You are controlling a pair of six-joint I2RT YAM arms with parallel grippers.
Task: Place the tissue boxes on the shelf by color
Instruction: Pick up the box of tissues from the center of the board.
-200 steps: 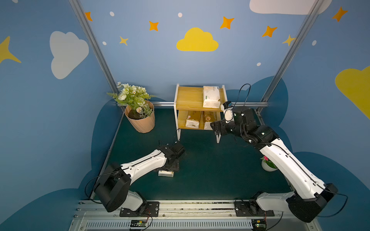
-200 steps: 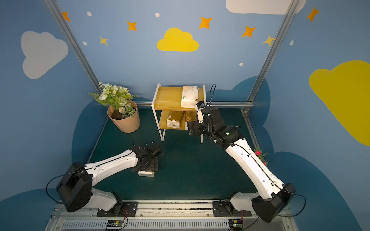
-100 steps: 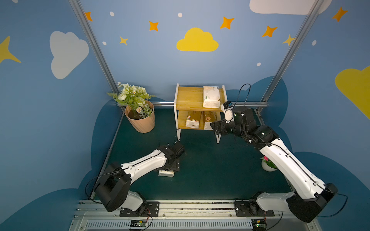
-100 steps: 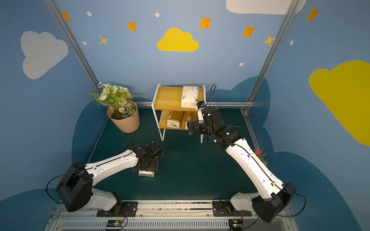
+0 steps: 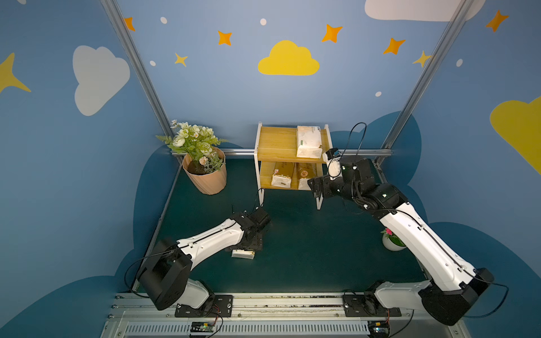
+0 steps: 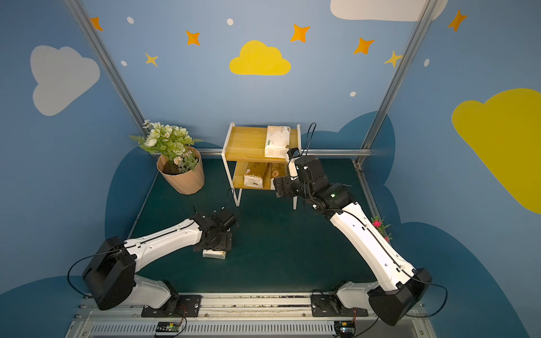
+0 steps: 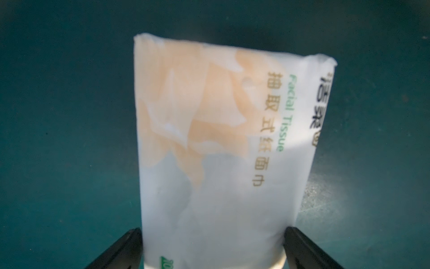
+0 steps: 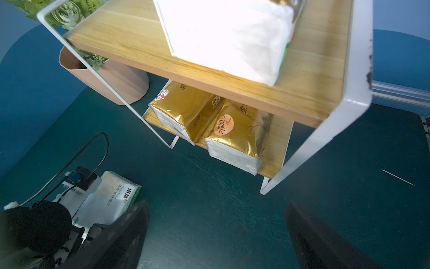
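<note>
The loose white pack [image 7: 221, 139] lies flat on the dark green surface [image 5: 307, 248], in front of the shelf [image 5: 275, 140] and well apart from it, on the left arm's side. The left claw [image 7: 213, 235] is down over it, spread wide, with one black finger [image 7: 130, 244] on each long side of the pack's near end. The left wrist view does not show whether the fingers press the wrapper or only stand just beside it. In both top views the claw and wrist cover most of this pack, so only its near edge shows beneath them. The right claw [image 8: 216, 206] is also spread wide and holds nothing. It hangs above the surface just in front of the shelf's lower tier, beside the white front leg at the right arm's end. On the top board a second white pack [image 5: 308, 142] lies lengthwise toward that same end. On the lower board sit a gold pack [image 8: 183, 109] and a second gold pack [image 8: 235, 137] with a round orange emblem on top. They lie side by side, close together, with their white ends facing forward. A ribbed peach flowerpot [image 5: 207, 178] holding pale flowers stands on the surface beside the shelf on the left arm's side. A small white pot [image 5: 392, 240] with a pink bloom sits by the right arm, which partly hides it.
</note>
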